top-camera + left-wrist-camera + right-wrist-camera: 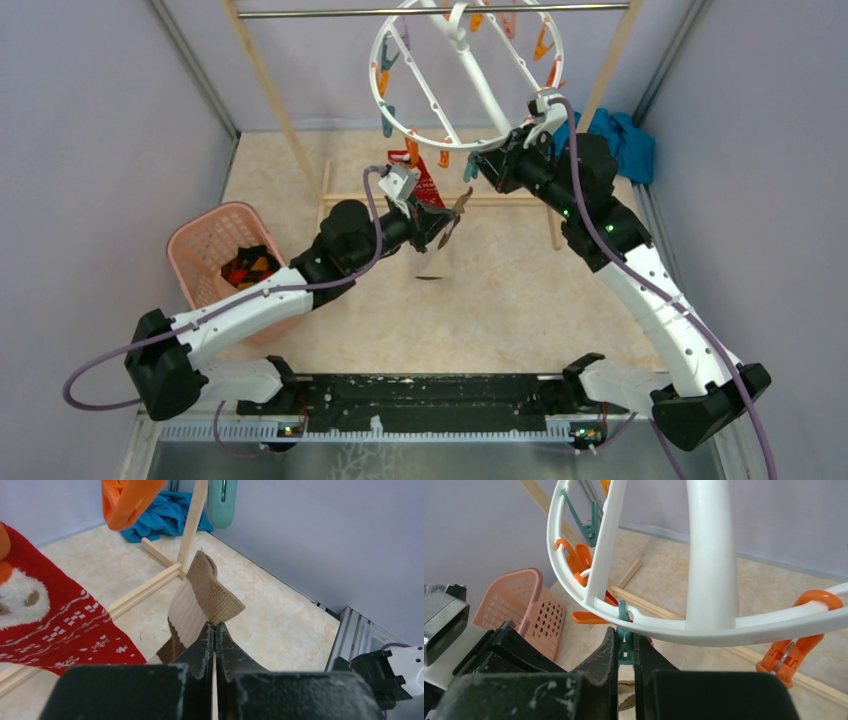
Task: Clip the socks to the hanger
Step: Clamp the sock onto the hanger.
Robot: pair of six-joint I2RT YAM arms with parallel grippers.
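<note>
While the left gripper (215, 628) pinches one ribbed brown-and-beige sock (197, 600), raised beside one hanging red knitted sock (60, 630), the right gripper (625, 639) is clamped on a teal clip (624, 630) under the smooth, round white plastic hanger (711, 580). Two socks show up close; several orange clips (796, 650) dangle from the ring.

No writing, label, brand, number or sign could be read in any view. The nearest thing to a mark was the white knitted patterning on the red fabric sock (75, 630), at nine o'clock in the left wrist view, and it formed no letters or digits.
</note>
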